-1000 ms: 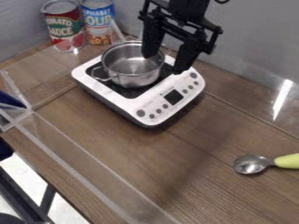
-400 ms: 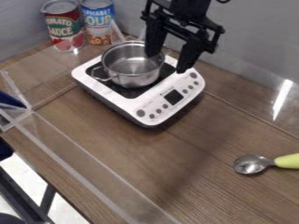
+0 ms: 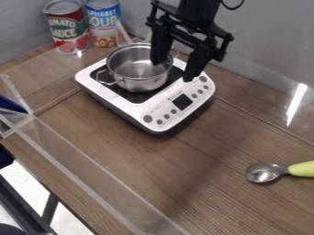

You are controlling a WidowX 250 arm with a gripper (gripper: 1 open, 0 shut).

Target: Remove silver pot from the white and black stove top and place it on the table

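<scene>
The black fingers (image 3: 175, 66) are spread, pinching nothing that can be seen, one over the pot's right side and the other farther right over the stove top. That spacing looks meant to bring the steel wall of the silver pot (image 3: 138, 66) between them, since a rim is an easier thing to pinch than the whole round body; whether either finger touches the metal cannot be told. The pot sits upright on the dark cooking surface of the white induction cooker (image 3: 159, 118), toward its far left part, leaving the button panel uncovered along the near right side. A wire-like side handle points left and near, away from the fingers, so a grip on the opposite side should avoid it, though a pot held by one wall may tip as it rises. The cooker stands slantwise on the brown counter (image 3: 185, 179), whose bare near stretch would suit the pot once lifted. Behind, at the far left, a sauce can (image 3: 68, 27) and a soup can (image 3: 103, 20) stand close to the pot, a reason to lift before swinging sideways. At the right, a spoon (image 3: 265, 172) with a pale green handle makes the nearer middle the better landing place.
</scene>
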